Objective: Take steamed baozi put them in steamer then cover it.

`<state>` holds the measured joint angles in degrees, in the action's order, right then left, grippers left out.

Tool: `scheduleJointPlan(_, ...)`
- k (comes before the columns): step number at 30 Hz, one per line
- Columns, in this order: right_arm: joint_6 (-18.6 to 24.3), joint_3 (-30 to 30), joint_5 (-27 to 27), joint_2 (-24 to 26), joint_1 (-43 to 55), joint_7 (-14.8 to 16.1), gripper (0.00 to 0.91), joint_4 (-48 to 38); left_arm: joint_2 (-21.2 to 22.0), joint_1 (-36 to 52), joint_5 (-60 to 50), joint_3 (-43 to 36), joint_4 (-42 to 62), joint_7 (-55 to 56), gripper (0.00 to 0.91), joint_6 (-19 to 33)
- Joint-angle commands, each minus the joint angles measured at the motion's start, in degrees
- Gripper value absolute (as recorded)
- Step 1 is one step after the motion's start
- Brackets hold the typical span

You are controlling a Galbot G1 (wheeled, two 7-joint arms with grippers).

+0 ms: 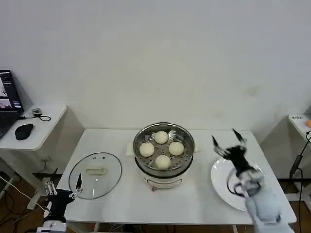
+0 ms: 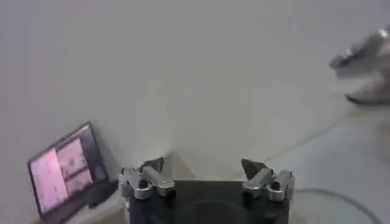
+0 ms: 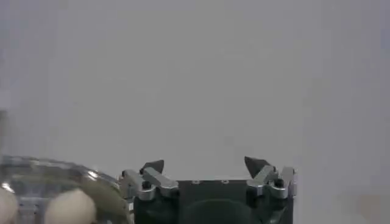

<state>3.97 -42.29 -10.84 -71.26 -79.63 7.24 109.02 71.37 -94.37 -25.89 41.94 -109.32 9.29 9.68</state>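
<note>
Four buns point(image 1: 162, 148) sit inside the steamer point(image 1: 138, 138) at centre frame in the head view, so the loading appears complete and the covering step is judged to be next.

Lower left of the frame: the left tool point(image 1: 75, 189) hovers at the near-left edge of the tabletop point(image 1: 194, 204), its prongs apart and clamped on nothing; the left wrist view confirms the open gap point(image 2: 207, 173).

Just right of it, the lid point(image 1: 95, 174) lies flat on the tabletop, its white handle point(image 1: 95, 171) running left to right across the frame. The lid lies left of the steamer, close by but not touching it.

Centre: the steamer stands uncovered on its white base.

Right of frame: the right tool point(image 1: 227, 137) is raised above the far edge of the white plate point(image 1: 221, 182), prongs spread and empty.

Judgement: the left tool is much the nearer to the lid; the lid must travel rightward onto the steamer.
</note>
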Motion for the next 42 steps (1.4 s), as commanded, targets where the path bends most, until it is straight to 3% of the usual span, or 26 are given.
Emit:
scheduleJointPlan(1, 3.67, -12.55, -0.05, -8.58, -14.77, 1.33, 0.907, 3.54, -4.49, 5.05, -30.72, -3.28, 11.73, -0.24, 0.907, 3.62)
scheduleJointPlan(13, 3.67, -15.46, -0.18, -10.25, -16.58, 0.58, 0.907, 4.98, -6.87, 14.73, -34.79, -10.83, 19.27, -0.15, 0.907, 0.87)
scheduleJointPlan(42, 4.34, -15.73, 1.73, -11.34, -17.45, 1.29, 0.907, 3.41, -8.58, 30.76, -35.81, -14.73, 36.03, 0.04, 0.907, -0.13)
